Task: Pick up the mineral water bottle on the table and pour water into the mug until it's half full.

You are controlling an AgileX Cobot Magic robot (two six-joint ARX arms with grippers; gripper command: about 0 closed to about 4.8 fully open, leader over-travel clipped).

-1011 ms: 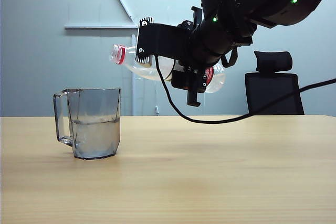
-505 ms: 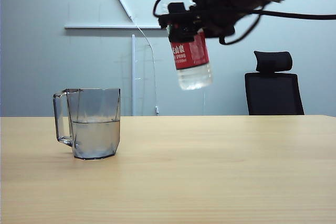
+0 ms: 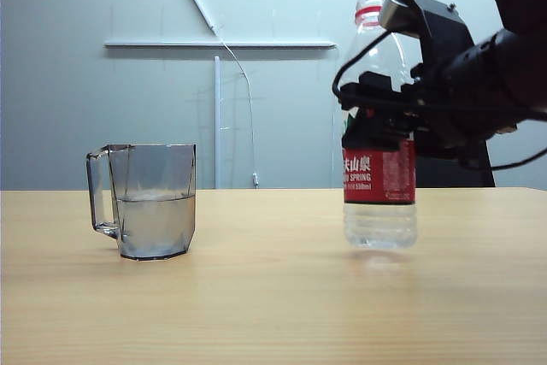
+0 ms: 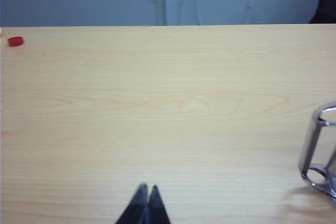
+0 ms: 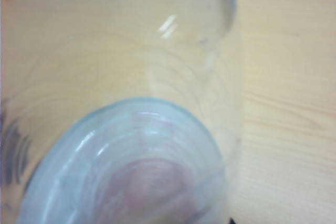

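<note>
The mineral water bottle (image 3: 379, 181) stands upright on the right of the table (image 3: 273, 297), uncapped, with a little water in its bottom part. Its base is at or just above the wood; I cannot tell which. My right gripper (image 3: 378, 126) is shut on it above the red label. In the right wrist view the bottle (image 5: 131, 150) fills the picture, blurred. The grey mug (image 3: 149, 201) stands to the left, well apart, about half full of water (image 3: 155, 224). My left gripper (image 4: 148, 188) is shut and empty over bare wood, with the mug's handle (image 4: 315, 150) off to one side.
A small red cap (image 4: 16, 41) lies on the table far from the left gripper, near the far edge. Behind the table are a grey wall and a black office chair (image 3: 483, 173), mostly hidden by the right arm.
The bottle has swung from lying tipped near the mug to upright. The right gripper has carried it right and down to the tabletop. The mug has stayed put.
</note>
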